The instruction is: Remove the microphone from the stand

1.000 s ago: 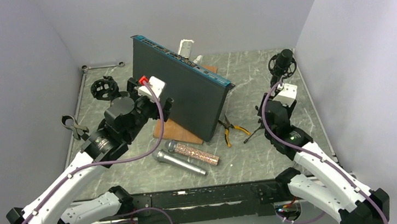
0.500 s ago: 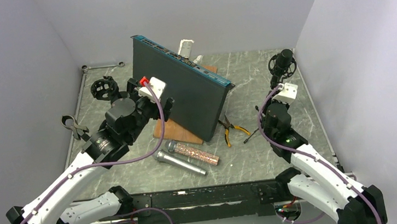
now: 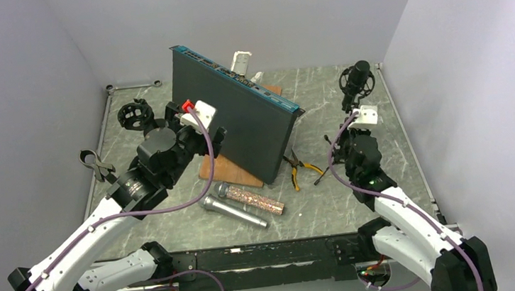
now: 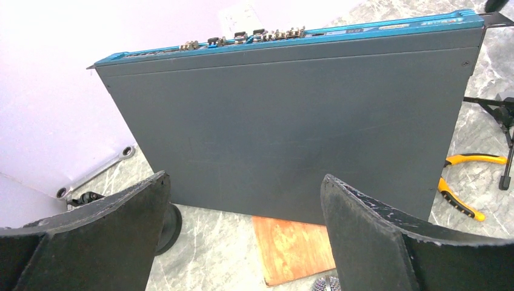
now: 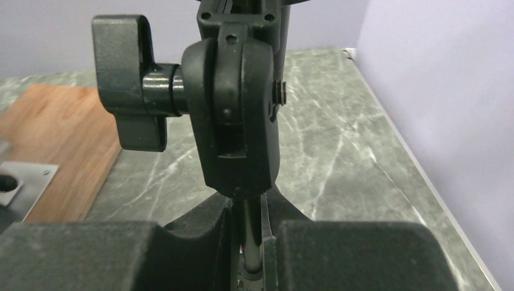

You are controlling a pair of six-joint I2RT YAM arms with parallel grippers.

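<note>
Marbled green tabletop [image 3: 262, 220], pale walls. Item: microphone [image 3: 356, 79], cradled atop stand [image 5: 233, 121], table's 1 o'clock corner. Right gripper [image 3: 355, 135]: closed tight on the stand below its joint; microphone lies at its 12 o'clock, along the upright stand. Left gripper [image 4: 243, 182]: wide apart, empty, far off at 9 o'clock.

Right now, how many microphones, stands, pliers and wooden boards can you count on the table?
Microphones: 3 (black microphone, silver microphone, glitter microphone)
Stand: 1
Pliers: 1
Wooden board: 1
Total: 6
</note>
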